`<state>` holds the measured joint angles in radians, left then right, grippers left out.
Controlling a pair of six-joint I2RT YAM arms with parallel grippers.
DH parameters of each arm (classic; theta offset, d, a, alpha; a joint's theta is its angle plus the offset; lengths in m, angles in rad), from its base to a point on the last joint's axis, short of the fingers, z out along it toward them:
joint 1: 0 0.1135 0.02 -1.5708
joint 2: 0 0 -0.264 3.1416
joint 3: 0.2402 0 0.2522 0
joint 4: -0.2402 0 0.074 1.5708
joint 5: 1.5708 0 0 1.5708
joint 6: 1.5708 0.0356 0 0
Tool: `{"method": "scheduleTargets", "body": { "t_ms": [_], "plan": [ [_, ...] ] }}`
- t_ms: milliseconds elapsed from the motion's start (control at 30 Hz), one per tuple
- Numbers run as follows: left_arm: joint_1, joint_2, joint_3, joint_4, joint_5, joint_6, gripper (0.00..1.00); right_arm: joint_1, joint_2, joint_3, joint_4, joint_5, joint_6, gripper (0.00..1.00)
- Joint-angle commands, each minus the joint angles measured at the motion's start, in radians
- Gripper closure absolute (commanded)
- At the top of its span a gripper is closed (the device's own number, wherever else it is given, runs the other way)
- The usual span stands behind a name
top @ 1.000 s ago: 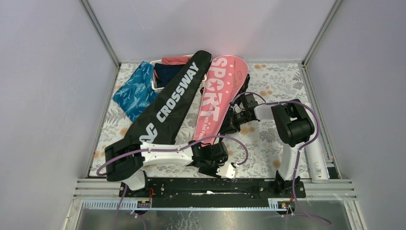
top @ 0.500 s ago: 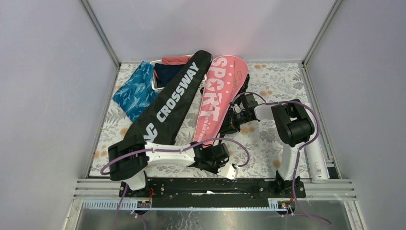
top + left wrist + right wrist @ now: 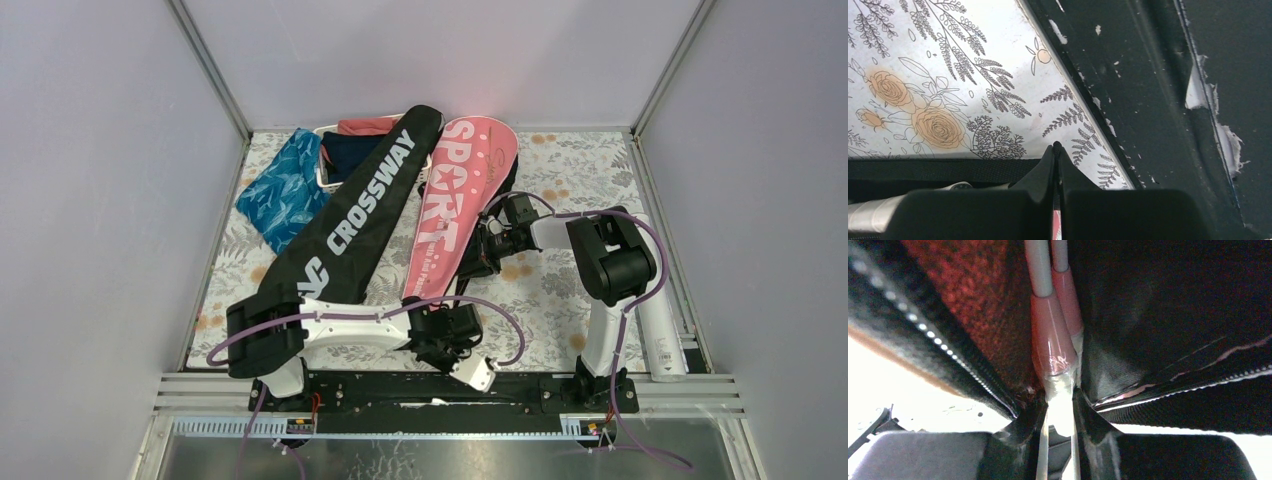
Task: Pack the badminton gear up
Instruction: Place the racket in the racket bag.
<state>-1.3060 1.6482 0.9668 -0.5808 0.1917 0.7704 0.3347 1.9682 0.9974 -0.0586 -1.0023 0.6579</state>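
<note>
**Top external view**
- Black "CROSSWAY" bag (image 3: 360,205): lies diagonally on the floral table cover (image 3: 560,290). Its narrow end rests over the white basket (image 3: 324,168) at the back and its wide end sits near the left arm's base.
- Pink "SPORT" bag (image 3: 455,195): just beside the black bag on its right, with its wide end to the back.
- Shuttlecock tube (image 3: 660,320): lies along the right edge of the table, well apart from both bags.
- Blue patterned cloth (image 3: 285,190): back left, beside the basket.
- Left gripper (image 3: 450,345): low at the near edge, just below the pink bag's narrow end. Its fingers are hard to make out against the dark wrist.
- Right gripper (image 3: 478,262): at the pink bag's right edge, about halfway along it.

**Left wrist view**
- Left gripper (image 3: 1056,150): fingers pressed together, tips over the floral cover, just beside the black base rail (image 3: 1148,100).
- A sliver of red and white shows low between the fingers, but what it is cannot be told.
- Black zip-edged fabric (image 3: 938,170) runs across behind the fingers.
- A pale wrapped bar (image 3: 878,215) lies at lower left, possibly a racket grip.

**Right wrist view**
- Right gripper (image 3: 1060,399): fingers pinch a white-wrapped racket handle (image 3: 1062,417).
- Two pink cones (image 3: 1050,335) and two pale racket shafts (image 3: 1039,265) lie side by side, running on into the open bag between its zip edges.
</note>
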Motion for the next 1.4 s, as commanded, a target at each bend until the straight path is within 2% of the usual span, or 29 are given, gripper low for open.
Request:
{"method": "scheduleTargets", "body": {
  "t_ms": [0,300,433,567,667,767,900,1067,1200,1367],
  "plan": [
    [-0.021,-0.017,0.035,-0.084,0.222,0.018,1.0,-0.041,-0.022,0.116,0.258,0.096,0.095,1.0],
    [0.011,0.006,0.056,-0.041,0.259,-0.033,0.98,-0.027,-0.025,0.096,0.152,0.25,0.017,1.0],
    [0.027,0.017,0.077,-0.035,0.221,-0.073,0.73,-0.022,-0.028,0.074,0.142,0.288,-0.021,1.0],
    [0.056,0.01,0.103,-0.061,0.173,-0.082,0.51,-0.022,-0.022,0.058,0.162,0.272,-0.034,1.0],
    [0.1,-0.014,0.138,-0.092,0.158,-0.082,0.3,-0.022,-0.01,0.059,0.184,0.238,-0.019,1.0],
    [0.157,-0.047,0.189,-0.141,0.164,-0.085,0.21,-0.022,-0.005,0.064,0.199,0.219,-0.012,1.0],
    [0.265,-0.091,0.221,-0.144,0.18,-0.124,0.19,-0.023,-0.003,0.064,0.212,0.209,-0.004,1.0],
    [0.407,-0.117,0.185,-0.047,0.172,-0.274,0.21,-0.024,-0.001,0.044,0.241,0.201,0.016,1.0],
    [0.433,-0.103,0.107,0.075,0.084,-0.409,0.25,-0.024,0.008,0.028,0.273,0.2,0.04,1.0],
    [0.436,-0.065,0.069,0.162,0.055,-0.539,0.25,-0.023,0.015,0.023,0.304,0.194,0.062,1.0]
  ]
}}
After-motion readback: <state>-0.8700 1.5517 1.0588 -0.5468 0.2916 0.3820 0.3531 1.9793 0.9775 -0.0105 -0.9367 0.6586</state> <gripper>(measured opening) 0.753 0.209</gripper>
